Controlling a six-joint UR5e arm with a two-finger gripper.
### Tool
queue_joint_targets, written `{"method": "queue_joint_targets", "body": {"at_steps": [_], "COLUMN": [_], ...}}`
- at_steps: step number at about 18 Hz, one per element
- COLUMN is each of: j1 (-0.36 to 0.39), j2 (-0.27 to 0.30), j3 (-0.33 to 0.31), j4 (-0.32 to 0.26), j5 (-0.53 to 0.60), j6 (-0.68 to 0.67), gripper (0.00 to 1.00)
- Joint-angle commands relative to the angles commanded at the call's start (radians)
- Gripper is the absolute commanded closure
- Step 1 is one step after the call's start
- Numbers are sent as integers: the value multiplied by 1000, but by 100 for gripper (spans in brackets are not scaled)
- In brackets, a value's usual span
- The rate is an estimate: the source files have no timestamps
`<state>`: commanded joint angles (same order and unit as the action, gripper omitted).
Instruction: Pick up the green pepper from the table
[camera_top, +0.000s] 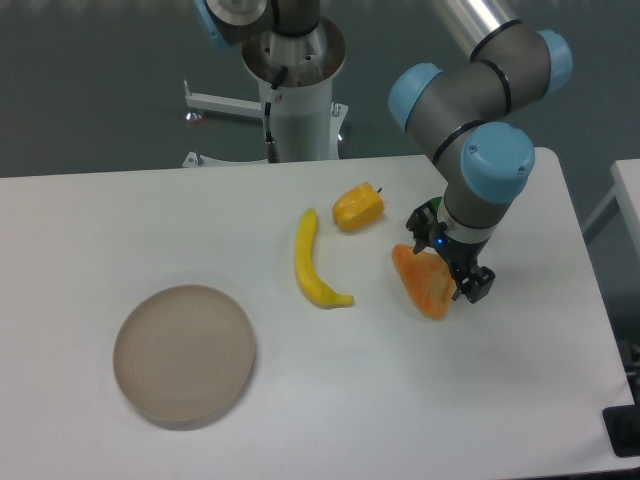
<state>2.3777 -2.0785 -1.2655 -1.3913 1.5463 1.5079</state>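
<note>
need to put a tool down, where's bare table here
Free: the table along the near edge right of the plate, and the far-left corner behind the plate. Crowded: mid-right, where banana, yellow pepper, orange piece and the end effector cluster.

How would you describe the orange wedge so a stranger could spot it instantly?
Start at the white table and look right of the curved yellow banana. The orange wedge lies there, flat-sided and deeper orange than the rounder yellow pepper behind it.
</note>
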Motion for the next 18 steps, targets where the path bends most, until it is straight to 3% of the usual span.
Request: {"method": "queue_joint_targets", "body": {"at_steps": [7, 13, 18], "j1": [3, 77, 158], "j2": [17, 115, 146], "j3": [-9, -165, -264], "j4": [-6, 0, 9], "j5": [12, 12, 12], "j6": [3, 89, 262], "gripper": [0, 0, 0]}}
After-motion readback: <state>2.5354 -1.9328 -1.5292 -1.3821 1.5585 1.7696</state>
